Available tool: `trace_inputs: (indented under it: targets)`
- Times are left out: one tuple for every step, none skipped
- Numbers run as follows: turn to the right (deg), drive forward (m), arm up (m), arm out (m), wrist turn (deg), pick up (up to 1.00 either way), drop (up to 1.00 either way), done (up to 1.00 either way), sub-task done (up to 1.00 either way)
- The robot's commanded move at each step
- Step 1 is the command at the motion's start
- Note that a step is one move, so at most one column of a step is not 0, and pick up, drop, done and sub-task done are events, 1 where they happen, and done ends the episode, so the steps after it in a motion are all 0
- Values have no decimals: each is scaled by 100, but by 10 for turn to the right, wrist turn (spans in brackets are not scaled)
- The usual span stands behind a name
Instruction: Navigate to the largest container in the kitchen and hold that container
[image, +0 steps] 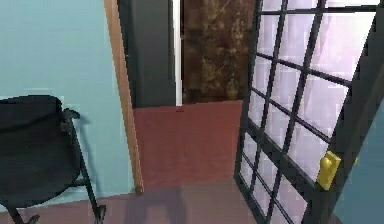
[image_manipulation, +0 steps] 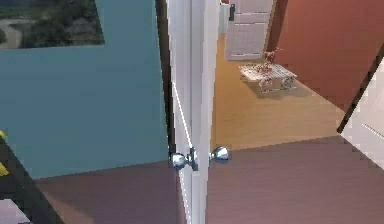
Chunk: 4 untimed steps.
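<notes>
Reddish-brown floor is seen in the forward view, running ahead through a doorway framed on its left by a light-brown wooden jamb. At the forward view's right a dark-framed door of pale glass panes stands swung inward, with a yellow handle plate low on its edge. A black fabric chair on a thin black frame sits at the lower left against a pale blue wall.

In the arm side view a white door seen edge-on carries round silver knobs. Beyond it, tan flooring leads to a small low bench with a patterned top.

The step in hand is judged to be the drive towards the kitchen. Where the largest container stands cannot be told from here; it is presumed to lie past the doorway. Whether the pincer is spread or pressed together cannot be told.

The passage is best taken slowly and centred between jamb and glazed door. The chair should be given room, and turning left until the base is through.
</notes>
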Motion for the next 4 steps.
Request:
trace_inputs:
  targets:
    - [-30,0,0,0,0,0,0,0,0]
    - [0,100,0,0,0,0,0,0,0]
    - [0,55,0,0,0,0,0,0,0]
    - [240,0,0,0,0,0,0,0,0]
